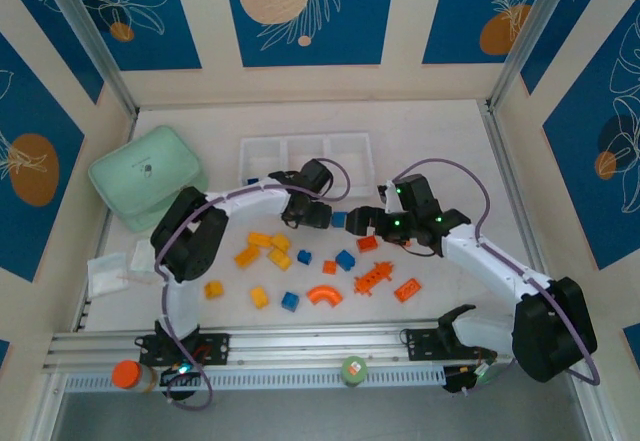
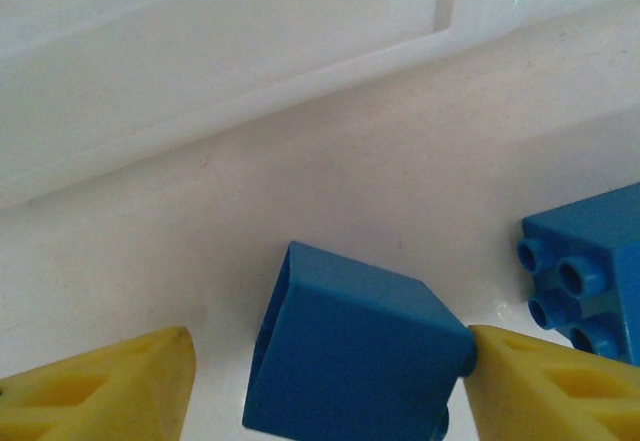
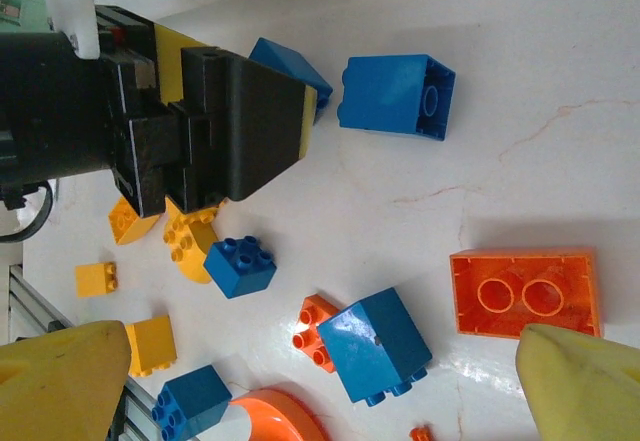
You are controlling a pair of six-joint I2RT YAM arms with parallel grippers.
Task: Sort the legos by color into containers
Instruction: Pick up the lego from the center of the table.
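While left gripper (image 2: 330, 346) brackets the blue brick (image 2: 350, 361) unclamped and right gripper (image 3: 330, 351) gapes empty, you pinch its flat walls: likely light, rigid, slick.

A blue lego (image 2: 350, 346) sits between the end effector's (image 2: 330, 381) yellow fingertips (image 2: 110, 386) (one touching its corner).

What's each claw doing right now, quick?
Left claw: open, straddling a small blue plastic brick, not gripped.
Right claw: open, holding nothing.
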